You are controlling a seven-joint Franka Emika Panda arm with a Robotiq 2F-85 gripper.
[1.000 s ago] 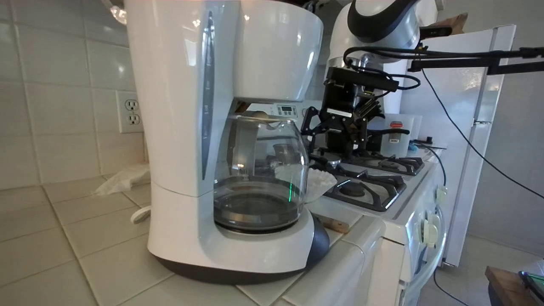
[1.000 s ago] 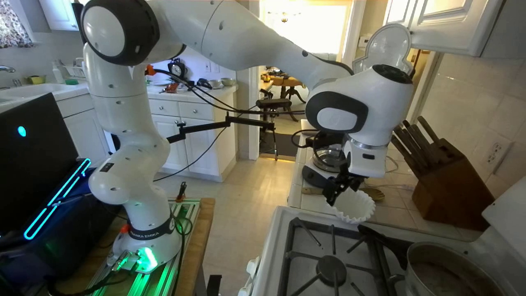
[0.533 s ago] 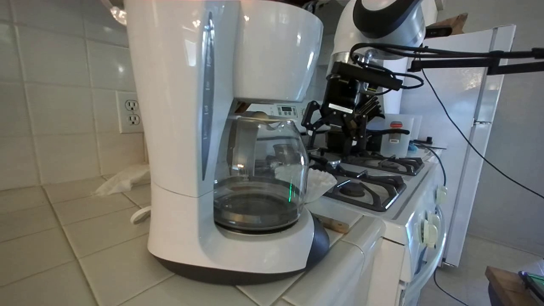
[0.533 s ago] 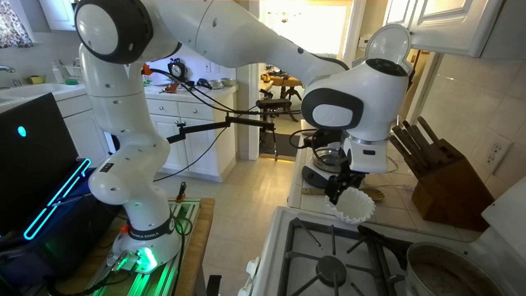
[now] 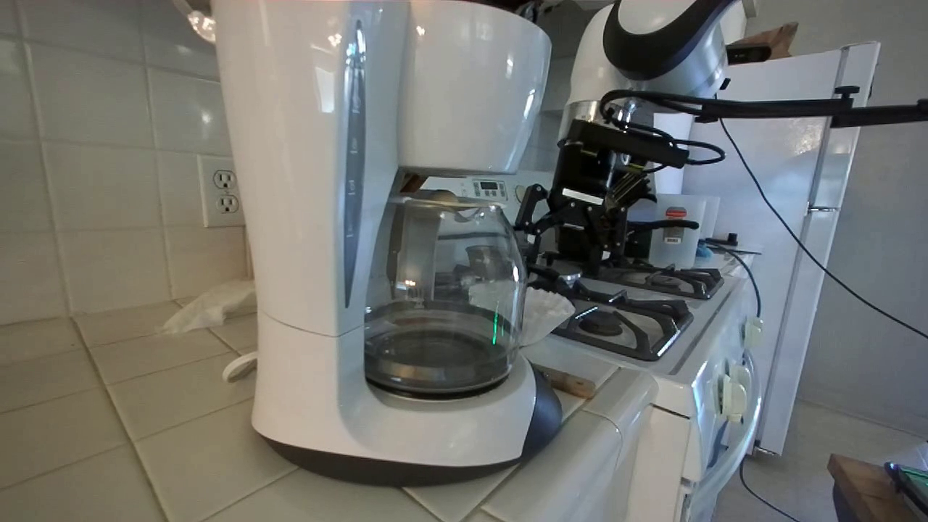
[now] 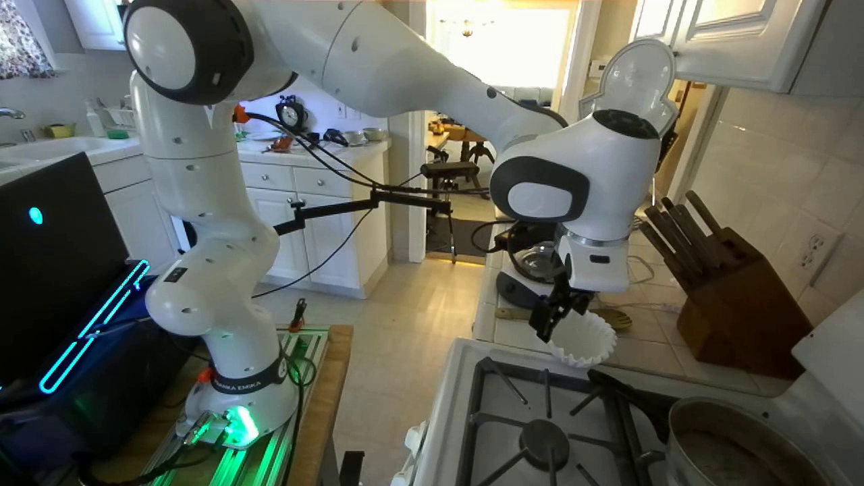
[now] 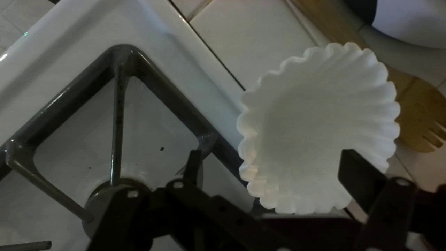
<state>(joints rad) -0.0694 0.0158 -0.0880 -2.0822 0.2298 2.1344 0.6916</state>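
Holds the tool (image 7: pixel 273 162) slightly lower than half a second ago, spread wide; already near the coffee filter (image 7: pixel 317 118), yet grips nothing.

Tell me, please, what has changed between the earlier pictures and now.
The arm's wrist rose slightly, then dipped, ending a little closer to the base; the open fingers neither grasped nor released anything. The coffee filter and coffee maker stayed put.

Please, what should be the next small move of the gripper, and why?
Perhaps shift the open gripper sideways toward the coffee filter before lowering: in the wrist view, the filter shows right of the midpoint between the fingers, and nothing is held.
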